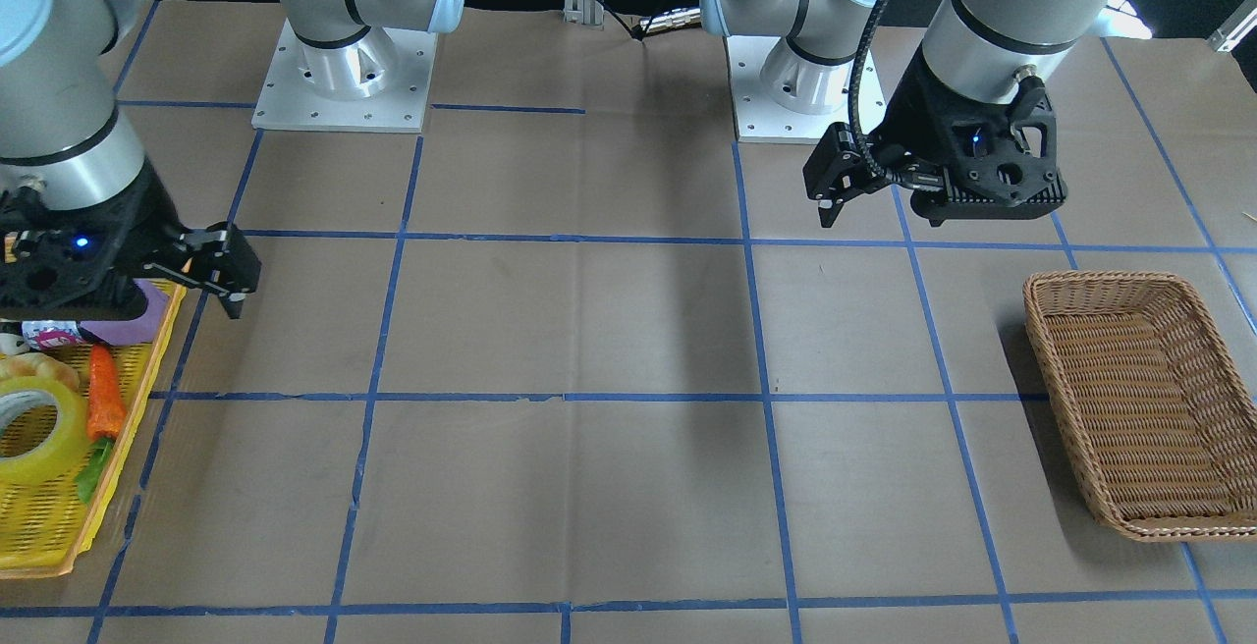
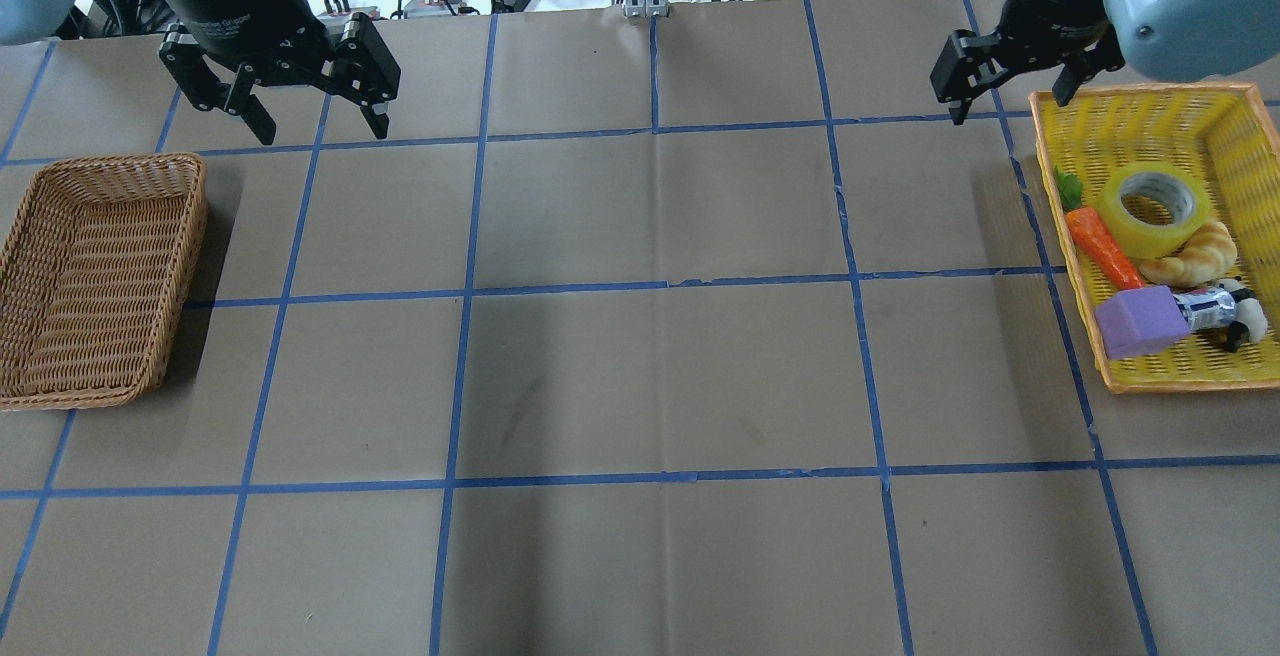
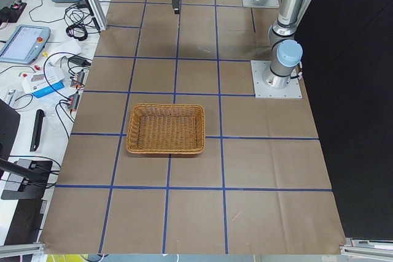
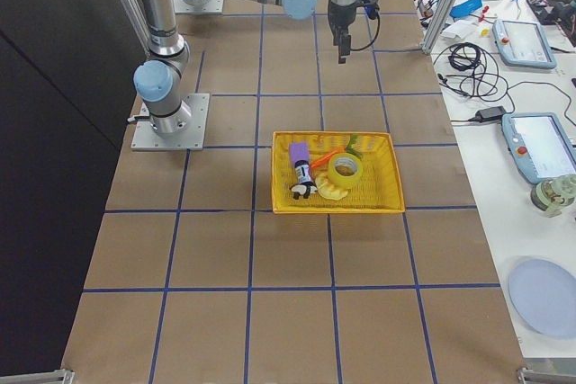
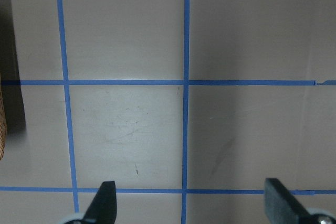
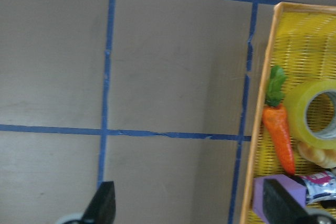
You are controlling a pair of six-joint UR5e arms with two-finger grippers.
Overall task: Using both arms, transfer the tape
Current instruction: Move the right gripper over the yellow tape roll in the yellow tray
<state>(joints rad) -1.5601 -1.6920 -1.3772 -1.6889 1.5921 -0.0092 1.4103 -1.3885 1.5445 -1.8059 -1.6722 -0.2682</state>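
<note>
- Brown paper with a grid of blue lines covers the table [image 2: 640, 386].
- Left gripper [image 2: 318, 121]: fingers spread wide, holding nothing, above the table near the wicker basket [image 2: 195, 236].
- Right gripper [image 2: 1010, 101]: fingers apart, holding nothing, above the yellow tray's [image 2: 1190, 383] edge.
- The tape [image 2: 1150, 208] lies flat in that tray, beside the carrot [image 2: 1103, 246].

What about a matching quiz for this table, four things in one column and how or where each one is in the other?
Things
1. tape
2. toy carrot
3. wicker basket
4. left gripper

Descriptions
A. brown, at the end of the table on the robot's left
B. open, hanging over bare table
C. translucent yellow ring, lying flat in the yellow tray
D. orange with a green top, in the same tray

Pairs: 1-C, 2-D, 3-A, 4-B
</note>
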